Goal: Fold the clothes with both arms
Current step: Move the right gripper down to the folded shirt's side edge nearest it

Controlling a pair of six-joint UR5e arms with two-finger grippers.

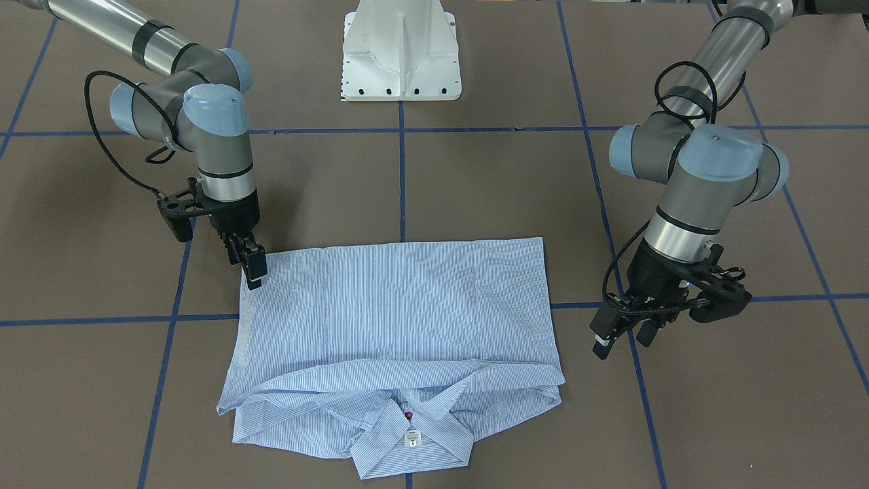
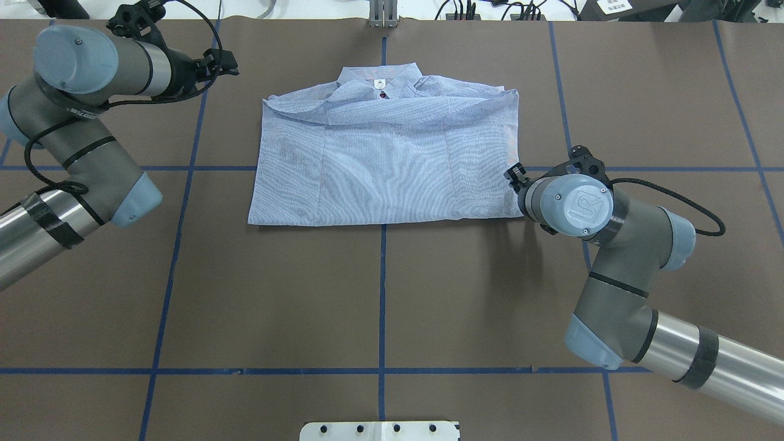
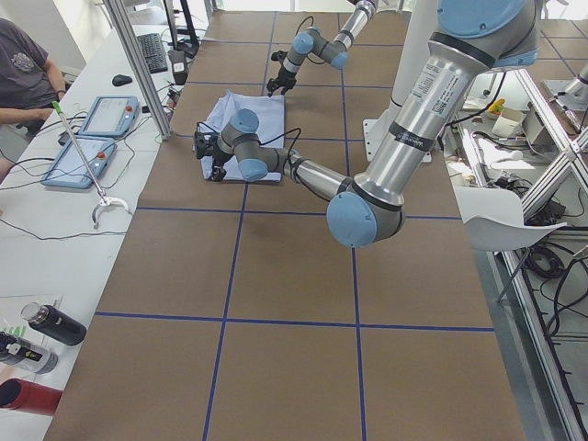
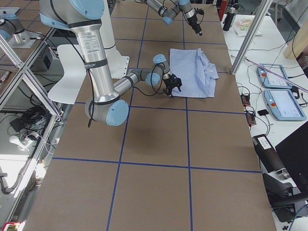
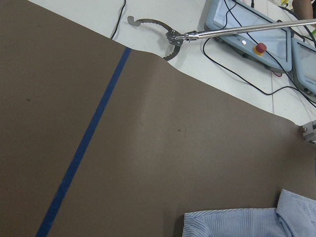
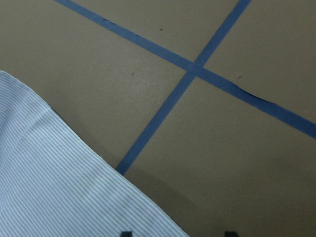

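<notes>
Currently, the shirt point(image 1: 400, 305) is lying folded into a rectangle mid-worktop point(image 1: 475, 190), collar facing away from the robot. The right pincer point(image 1: 254, 274) is hovering wide-jawed at a near corner, probably lining up for the next fold. The left pincer point(image 1: 621, 341), also spread and empty, is hanging just beside the opposite edge.

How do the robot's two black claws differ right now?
The right gripper tilts down at a corner of the shirt; the left gripper also tilts but hangs clear of the cloth. The right is at the folded edge near the robot, the left beside the collar end. Both look open, holding nothing.
</notes>
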